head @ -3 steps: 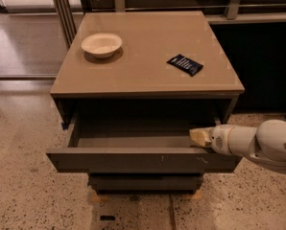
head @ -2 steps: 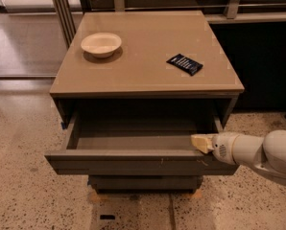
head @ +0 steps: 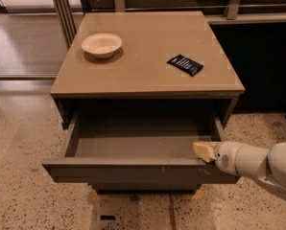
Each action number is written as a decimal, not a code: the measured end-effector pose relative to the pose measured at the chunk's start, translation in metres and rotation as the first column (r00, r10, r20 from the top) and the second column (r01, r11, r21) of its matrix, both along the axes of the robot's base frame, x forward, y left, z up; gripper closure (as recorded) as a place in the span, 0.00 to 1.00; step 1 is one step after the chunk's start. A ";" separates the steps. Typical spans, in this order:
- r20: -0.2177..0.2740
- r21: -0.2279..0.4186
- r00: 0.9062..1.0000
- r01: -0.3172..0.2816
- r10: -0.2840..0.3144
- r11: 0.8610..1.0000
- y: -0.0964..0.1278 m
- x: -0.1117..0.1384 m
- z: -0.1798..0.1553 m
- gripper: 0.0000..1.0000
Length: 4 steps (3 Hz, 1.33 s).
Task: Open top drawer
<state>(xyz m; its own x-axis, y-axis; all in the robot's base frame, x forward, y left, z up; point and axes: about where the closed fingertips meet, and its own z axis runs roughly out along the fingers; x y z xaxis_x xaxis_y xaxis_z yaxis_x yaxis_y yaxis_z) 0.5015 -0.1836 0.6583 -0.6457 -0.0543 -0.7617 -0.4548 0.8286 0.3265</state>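
Note:
The top drawer (head: 133, 172) of the low cabinet stands pulled well out toward me. Its plain grey inside is bare. Its dark flat front has small pale scratches right of centre. My gripper (head: 203, 150) comes in from the right on a white arm. Its pale tip rests at the drawer's right front corner, on the top edge of the front panel. A lower drawer front (head: 143, 188) shows only as a strip under the open drawer.
The tan cabinet top (head: 148, 75) carries a white bowl (head: 101, 44) at the back left and a dark blue packet (head: 184, 64) at the right. Speckled floor lies around the cabinet. Metal posts stand behind on the left, and a dark wall panel lies to the right.
The drawer has slid further out toward me. My gripper has moved forward with its front edge, and the arm has drawn back to the right.

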 end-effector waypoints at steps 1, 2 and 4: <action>0.001 0.001 1.000 0.005 -0.005 1.000 0.000 -0.005 0.003 1.00; 0.062 -0.036 0.998 0.028 -0.025 0.999 0.001 -0.006 0.009 1.00; 0.287 -0.210 0.956 0.117 -0.053 0.971 -0.015 -0.016 0.020 0.90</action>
<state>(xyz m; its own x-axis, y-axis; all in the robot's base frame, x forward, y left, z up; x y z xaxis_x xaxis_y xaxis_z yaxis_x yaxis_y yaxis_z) 0.4856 -0.1987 0.6780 -0.4201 -0.1967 -0.8859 -0.4251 0.9051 0.0006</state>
